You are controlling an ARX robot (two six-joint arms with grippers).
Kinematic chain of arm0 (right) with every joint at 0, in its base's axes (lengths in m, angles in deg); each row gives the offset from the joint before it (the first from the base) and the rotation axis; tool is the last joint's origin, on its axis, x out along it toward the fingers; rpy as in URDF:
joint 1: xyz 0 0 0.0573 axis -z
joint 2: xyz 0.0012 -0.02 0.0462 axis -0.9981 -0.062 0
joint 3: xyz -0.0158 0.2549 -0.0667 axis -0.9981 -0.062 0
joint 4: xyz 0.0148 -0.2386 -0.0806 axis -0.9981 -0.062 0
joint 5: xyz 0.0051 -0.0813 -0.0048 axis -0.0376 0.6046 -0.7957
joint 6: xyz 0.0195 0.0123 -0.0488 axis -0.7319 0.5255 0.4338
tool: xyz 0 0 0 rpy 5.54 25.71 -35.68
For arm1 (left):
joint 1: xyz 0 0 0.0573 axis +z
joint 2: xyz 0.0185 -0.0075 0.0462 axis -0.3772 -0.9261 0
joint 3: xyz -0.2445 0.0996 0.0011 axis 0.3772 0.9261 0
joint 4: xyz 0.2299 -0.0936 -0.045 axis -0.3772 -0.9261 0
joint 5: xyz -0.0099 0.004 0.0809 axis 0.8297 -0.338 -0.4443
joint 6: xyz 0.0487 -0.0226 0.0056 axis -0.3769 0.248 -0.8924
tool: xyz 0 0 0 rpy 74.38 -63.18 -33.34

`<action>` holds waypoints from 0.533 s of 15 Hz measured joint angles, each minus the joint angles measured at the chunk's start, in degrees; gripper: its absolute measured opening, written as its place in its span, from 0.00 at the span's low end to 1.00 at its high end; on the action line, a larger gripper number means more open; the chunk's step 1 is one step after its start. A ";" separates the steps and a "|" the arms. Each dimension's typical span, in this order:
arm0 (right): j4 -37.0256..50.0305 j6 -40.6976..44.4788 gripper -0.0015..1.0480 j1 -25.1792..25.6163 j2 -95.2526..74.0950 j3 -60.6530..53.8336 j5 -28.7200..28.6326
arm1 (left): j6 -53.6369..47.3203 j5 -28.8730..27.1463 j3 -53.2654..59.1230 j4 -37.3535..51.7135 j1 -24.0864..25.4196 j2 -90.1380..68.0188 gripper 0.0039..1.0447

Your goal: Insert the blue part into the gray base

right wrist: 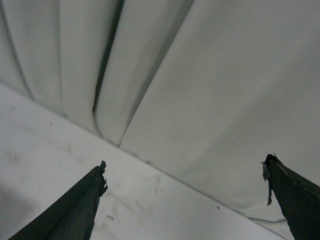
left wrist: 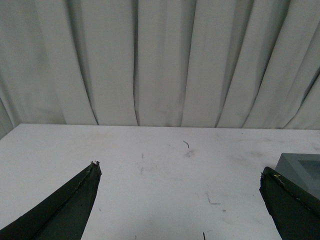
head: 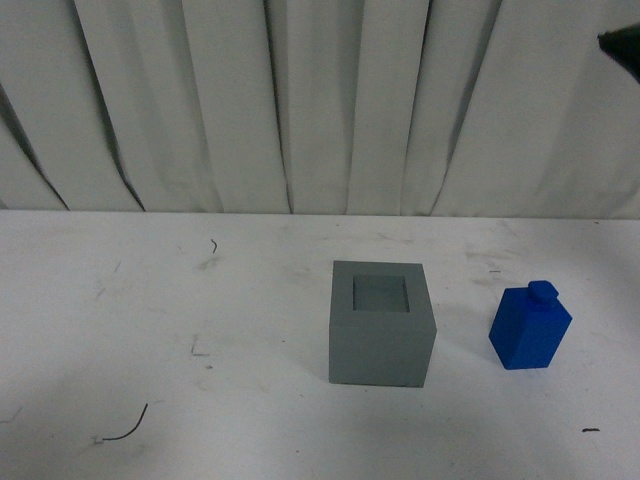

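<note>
At the left of the rig, my left gripper hangs above the table, pointed toward the curtain. Its two dark fingers are spread wide, and nothing is held between them. In this wrist view one finger overlaps a corner of the base; I cannot tell whether they touch.

Centre of the front view: the base sits flat on the table, square recess facing up with nothing in it. A few thin dark marks lie on the table left of the base.

Right of the base, near but clearly apart from it, the blue part stands upright on the table. It is turned so that one vertical edge faces me; the round stud is on top.

Top right corner of the front view: a dark tip shows in front of the curtain. I cannot tell which part it is.

At the right, my right gripper is also spread wide and grips nothing. Its wrist view shows curtain folds and a strip of table.
</note>
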 joint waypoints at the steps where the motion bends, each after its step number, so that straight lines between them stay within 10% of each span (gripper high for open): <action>1: -6.19 5.73 0.94 0.02 -1.09 2.12 -2.56 | 0.00 0.00 0.00 0.00 0.00 0.00 0.94; 3: -30.73 29.79 0.94 -0.68 -2.69 8.31 -5.75 | 0.00 0.02 0.00 -0.02 0.00 0.00 0.94; 8: -49.46 52.00 0.94 0.17 -9.68 15.23 -2.14 | 0.00 0.00 0.00 0.00 0.00 0.00 0.94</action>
